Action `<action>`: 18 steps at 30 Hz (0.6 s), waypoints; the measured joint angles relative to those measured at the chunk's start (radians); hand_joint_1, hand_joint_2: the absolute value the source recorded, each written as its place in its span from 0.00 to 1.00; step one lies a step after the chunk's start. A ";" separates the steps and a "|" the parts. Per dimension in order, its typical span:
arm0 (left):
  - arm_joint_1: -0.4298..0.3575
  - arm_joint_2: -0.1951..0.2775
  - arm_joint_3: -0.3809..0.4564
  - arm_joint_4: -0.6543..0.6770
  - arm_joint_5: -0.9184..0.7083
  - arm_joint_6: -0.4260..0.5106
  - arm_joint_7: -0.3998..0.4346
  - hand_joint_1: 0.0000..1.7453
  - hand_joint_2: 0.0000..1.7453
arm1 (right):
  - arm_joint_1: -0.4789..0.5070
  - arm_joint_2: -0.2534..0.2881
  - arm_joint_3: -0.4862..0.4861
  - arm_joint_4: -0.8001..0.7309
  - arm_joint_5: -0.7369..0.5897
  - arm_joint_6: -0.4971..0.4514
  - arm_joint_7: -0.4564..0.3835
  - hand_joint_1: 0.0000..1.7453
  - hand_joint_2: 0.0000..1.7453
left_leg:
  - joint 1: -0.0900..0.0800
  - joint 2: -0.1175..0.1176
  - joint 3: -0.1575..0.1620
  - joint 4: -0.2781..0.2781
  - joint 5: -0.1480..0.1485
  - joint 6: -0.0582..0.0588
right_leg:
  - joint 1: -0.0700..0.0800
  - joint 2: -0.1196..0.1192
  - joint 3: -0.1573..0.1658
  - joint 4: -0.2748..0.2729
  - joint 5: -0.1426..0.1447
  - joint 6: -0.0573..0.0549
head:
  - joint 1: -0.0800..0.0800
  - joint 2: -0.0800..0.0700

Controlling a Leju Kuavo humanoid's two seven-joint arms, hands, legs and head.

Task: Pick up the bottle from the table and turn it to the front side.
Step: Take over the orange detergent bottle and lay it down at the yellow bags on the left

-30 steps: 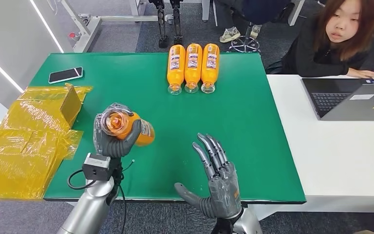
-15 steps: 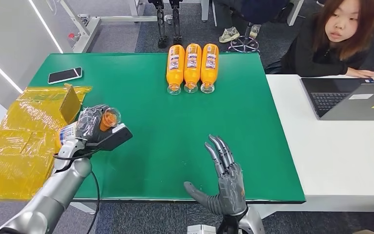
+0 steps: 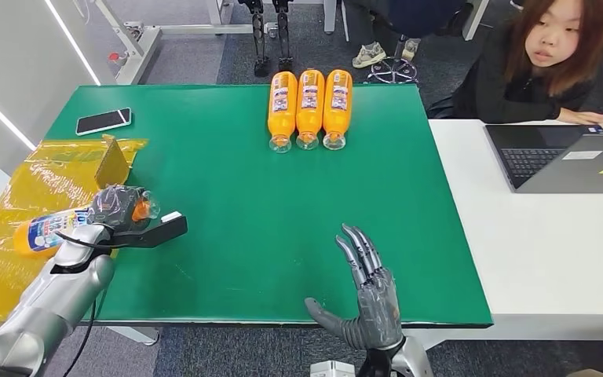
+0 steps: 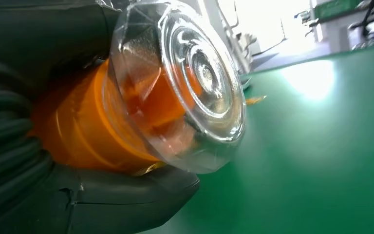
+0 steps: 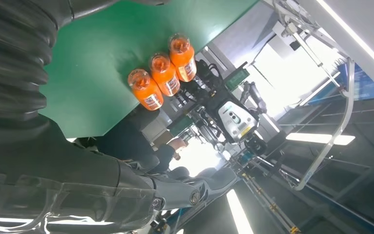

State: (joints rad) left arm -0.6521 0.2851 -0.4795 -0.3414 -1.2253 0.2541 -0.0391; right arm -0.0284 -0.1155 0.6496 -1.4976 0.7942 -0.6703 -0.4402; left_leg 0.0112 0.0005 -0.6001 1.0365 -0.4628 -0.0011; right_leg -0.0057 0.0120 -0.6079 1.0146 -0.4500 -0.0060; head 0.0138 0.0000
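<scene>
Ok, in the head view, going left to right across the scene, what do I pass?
Yellow plastic wrap → held bottle in the left hand → three orange bottles in a row → right hand → laptop.

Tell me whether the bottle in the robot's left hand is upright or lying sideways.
Sideways. The bottle lies roughly level in the left hand, its clear cap end toward the green table.

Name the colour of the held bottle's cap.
Clear, see-through cap over orange; it shows best in the left wrist view.
</scene>
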 joint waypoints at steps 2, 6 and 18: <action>0.000 0.007 0.000 0.013 -0.003 -0.015 0.009 0.45 1.00 | 0.001 -0.003 0.000 -0.001 0.000 0.000 0.000 0.00 1.00 | 0.000 0.000 0.000 0.000 0.000 0.000 | 0.000 0.000 0.000 0.000 0.000 0.000 | 0.000 0.000; 0.005 0.017 0.000 0.028 -0.008 -0.030 0.018 0.00 1.00 | 0.007 -0.015 -0.001 -0.007 -0.003 0.000 0.000 0.00 1.00 | 0.000 0.000 0.000 0.000 0.000 0.000 | 0.000 0.000 0.000 0.000 0.000 0.000 | 0.000 0.000; 0.027 0.039 0.000 0.040 -0.026 -0.022 0.009 0.00 1.00 | 0.026 -0.044 -0.007 -0.020 -0.019 0.000 -0.003 0.00 1.00 | 0.000 0.000 0.000 0.000 0.000 0.000 | 0.000 0.000 0.000 0.000 0.000 0.000 | 0.000 0.000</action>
State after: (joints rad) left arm -0.6248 0.3243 -0.4794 -0.3017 -1.2515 0.2322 -0.0304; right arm -0.0028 -0.1598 0.6424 -1.5180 0.7749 -0.6703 -0.4436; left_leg 0.0112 0.0002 -0.6005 1.0365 -0.4627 -0.0011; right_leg -0.0058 0.0116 -0.6081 1.0147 -0.4500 -0.0060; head 0.0139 -0.0001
